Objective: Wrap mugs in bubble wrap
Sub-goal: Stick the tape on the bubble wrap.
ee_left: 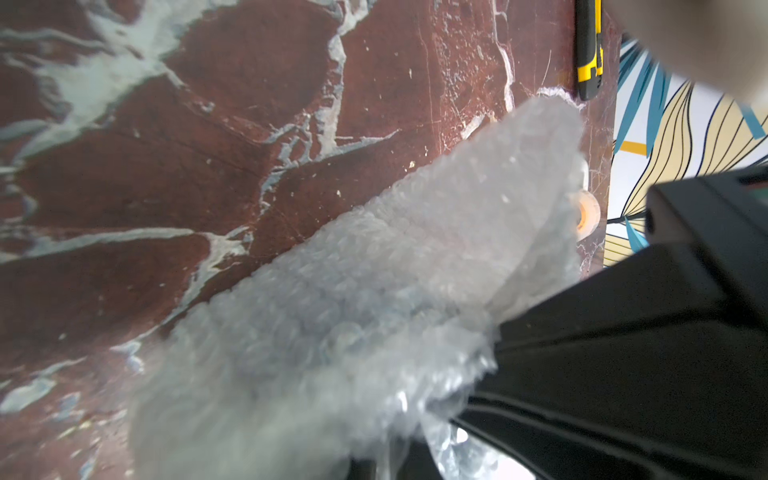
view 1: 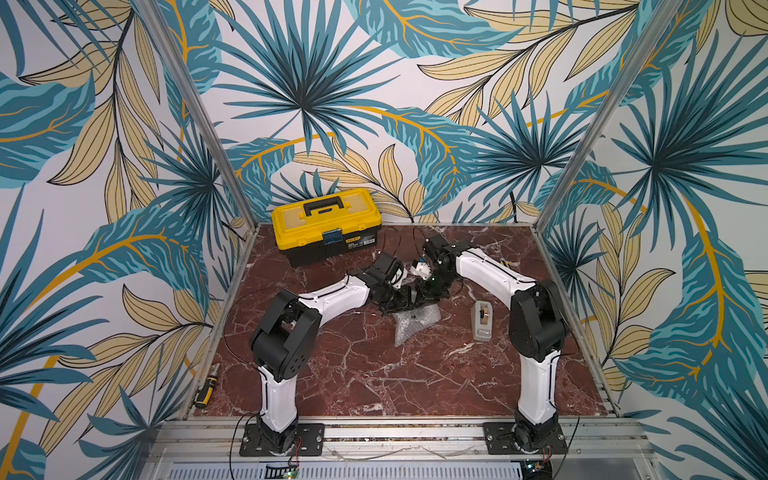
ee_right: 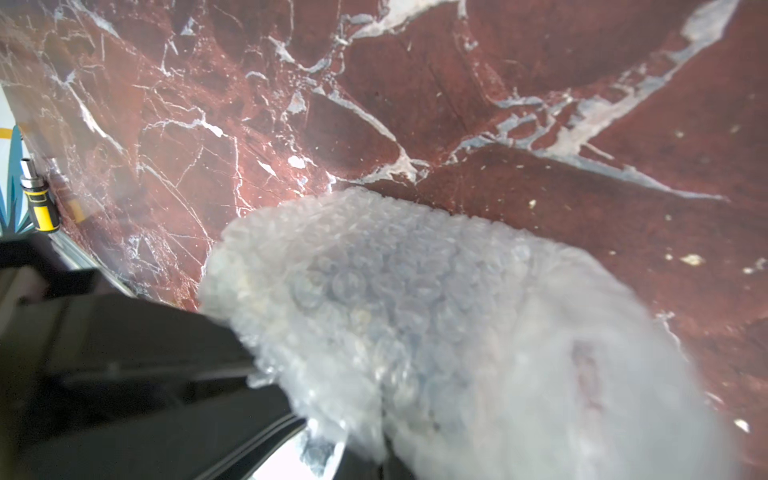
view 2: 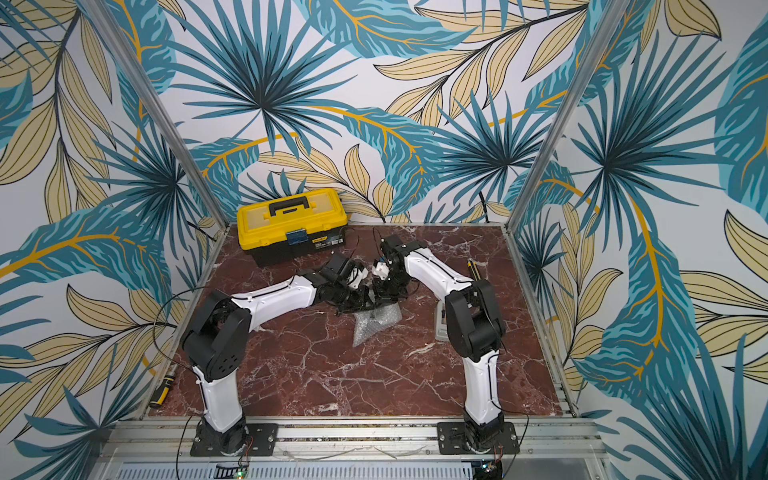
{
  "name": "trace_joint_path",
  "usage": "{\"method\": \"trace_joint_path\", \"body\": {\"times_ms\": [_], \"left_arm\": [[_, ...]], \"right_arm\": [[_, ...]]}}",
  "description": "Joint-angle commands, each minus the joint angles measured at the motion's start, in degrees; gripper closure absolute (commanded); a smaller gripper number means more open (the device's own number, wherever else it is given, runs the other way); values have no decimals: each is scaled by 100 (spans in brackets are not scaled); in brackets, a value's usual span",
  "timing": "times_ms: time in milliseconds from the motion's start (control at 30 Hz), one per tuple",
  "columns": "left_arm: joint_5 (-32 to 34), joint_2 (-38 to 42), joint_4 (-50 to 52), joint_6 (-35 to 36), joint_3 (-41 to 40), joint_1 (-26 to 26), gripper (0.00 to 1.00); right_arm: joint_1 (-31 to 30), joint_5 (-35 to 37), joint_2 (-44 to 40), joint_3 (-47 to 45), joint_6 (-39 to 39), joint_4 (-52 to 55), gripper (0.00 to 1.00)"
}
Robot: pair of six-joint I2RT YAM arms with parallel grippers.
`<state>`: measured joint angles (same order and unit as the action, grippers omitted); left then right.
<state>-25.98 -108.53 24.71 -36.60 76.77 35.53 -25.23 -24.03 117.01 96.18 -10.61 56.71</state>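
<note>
At frame centre the bubble wrap is pinched by the closed right claw, the state of the left claw cannot be told, and unrolling could be caused by slippage.

- the white-and-black left arm rises from its base at the near edge, folds at a black elbow and reaches inward, forearm low and almost level.
- the white-and-black right arm mirrors it, forearm sloping down towards the middle.
- both wrists tip downward and nearly meet.
- the black left gripper points down; its jaw gap is hidden in every view.
- the black right gripper sits just beside it, jaws pressed together.
</note>
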Motion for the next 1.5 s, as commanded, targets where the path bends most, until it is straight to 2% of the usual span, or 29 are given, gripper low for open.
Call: {"method": "trace_joint_path", "body": {"times_ms": [0,333,567,1167,1467], "left_arm": [[38,269,258,109,12,76,85],[216,368,227,127,29,112,81],[422,210,178,5,26,114,90],[483,78,-115,-194,154,111,92],[630,-54,-186,-346,171,110,98]], "right_arm": [[10,250,252,15,-131,8,100],[-12,129,256,8,-166,-120,100],[-25,48,223,7,-165,-173,100],[-130,46,200,-104,-180,-230,100],[-136,118,-84,-447,-254,-412,100]]}}
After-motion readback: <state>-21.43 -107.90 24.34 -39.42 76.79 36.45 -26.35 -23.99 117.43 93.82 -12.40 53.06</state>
